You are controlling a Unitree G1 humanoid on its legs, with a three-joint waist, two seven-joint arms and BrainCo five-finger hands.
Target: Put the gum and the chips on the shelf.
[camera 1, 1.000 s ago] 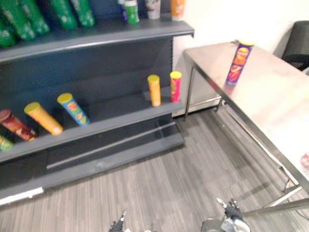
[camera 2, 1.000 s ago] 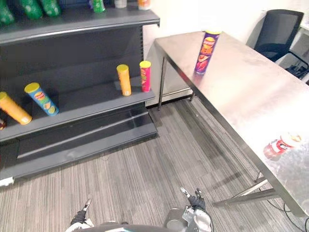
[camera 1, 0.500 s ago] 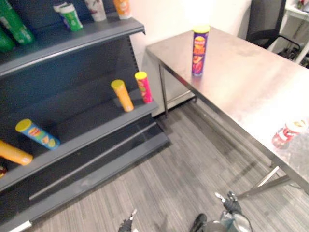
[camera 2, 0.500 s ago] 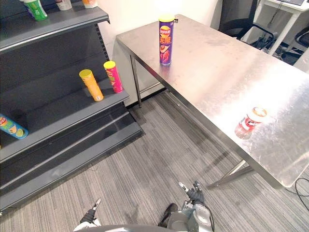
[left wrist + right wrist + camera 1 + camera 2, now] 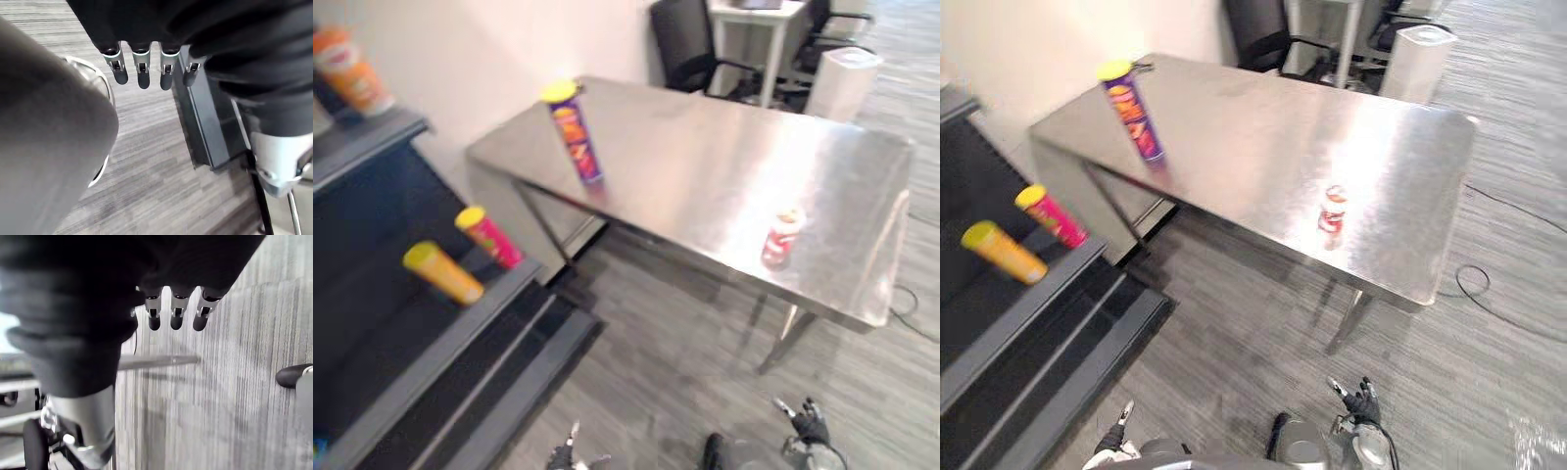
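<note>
Right eye view: chips and gum both sat on the worktop (image 5: 1263, 137).
The chips (image 5: 1133, 111) stood upright at the end nearest the shelf (image 5: 999, 304), the gum (image 5: 1333, 210) towards the near edge. The left robot hand (image 5: 142, 68) and right robot hand (image 5: 176, 316) hung low, relaxed and empty, probably because neither item was within reach yet.
</note>
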